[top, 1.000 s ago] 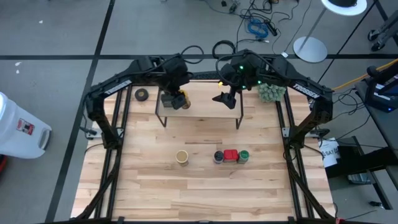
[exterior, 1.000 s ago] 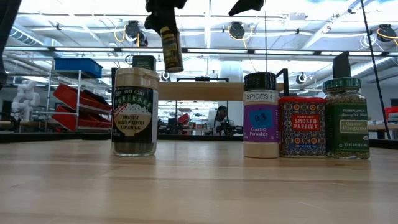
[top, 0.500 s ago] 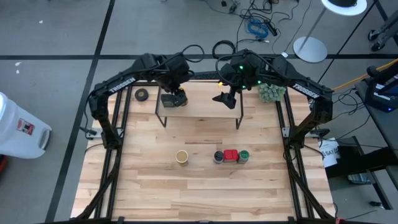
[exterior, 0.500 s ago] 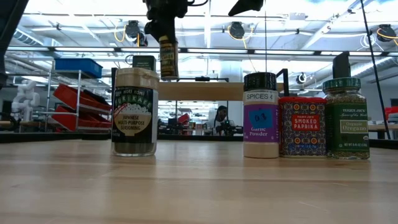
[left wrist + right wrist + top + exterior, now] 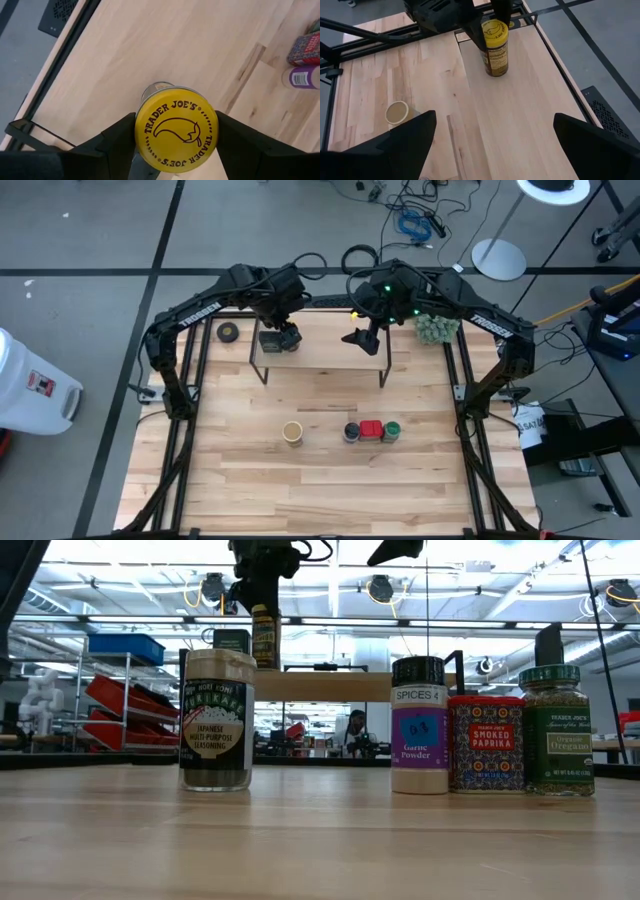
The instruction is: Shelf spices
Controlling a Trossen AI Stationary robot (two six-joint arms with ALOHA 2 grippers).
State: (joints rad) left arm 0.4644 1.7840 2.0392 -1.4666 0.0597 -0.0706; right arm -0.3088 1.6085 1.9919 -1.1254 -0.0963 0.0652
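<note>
My left gripper (image 5: pixel 280 336) is shut on the yellow-lidded jar (image 5: pixel 495 47) at the left end of the shelf (image 5: pixel 325 350). The jar stands upright with its base at the wooden top board. My right gripper (image 5: pixel 358 337) hangs open above the shelf's right part and touches nothing. On the table nearer the front stand the tan-lidded jar (image 5: pixel 292 432), the blue-lidded jar (image 5: pixel 351 432), the red square tin (image 5: pixel 371 429) and the green-lidded jar (image 5: pixel 391 431). A dark boxy top (image 5: pixel 231 639) shows behind the tan-lidded jar in the low view. My left gripper pinches the jar at its yellow lid (image 5: pixel 175 130), one finger (image 5: pixel 117 142) on each side. It comes from above, pointing down. The jar is upright below the fingers, its base (image 5: pixel 496 73) down at the shelf board; whether it rests there fully I cannot tell.
A black tape roll (image 5: pixel 228 332) lies left of the shelf, and a fuzzy green plant ball (image 5: pixel 437 328) sits at its right. The shelf board to the right of the yellow-lidded jar is bare. Bare table lies between the shelf and the row of spices.
My left gripper has come down toward the shelf and shifted slightly toward the table's far-left. The yellow-lidded jar, tilted a second ago, has turned upright and sunk to the top board. My right gripper has kept still.
</note>
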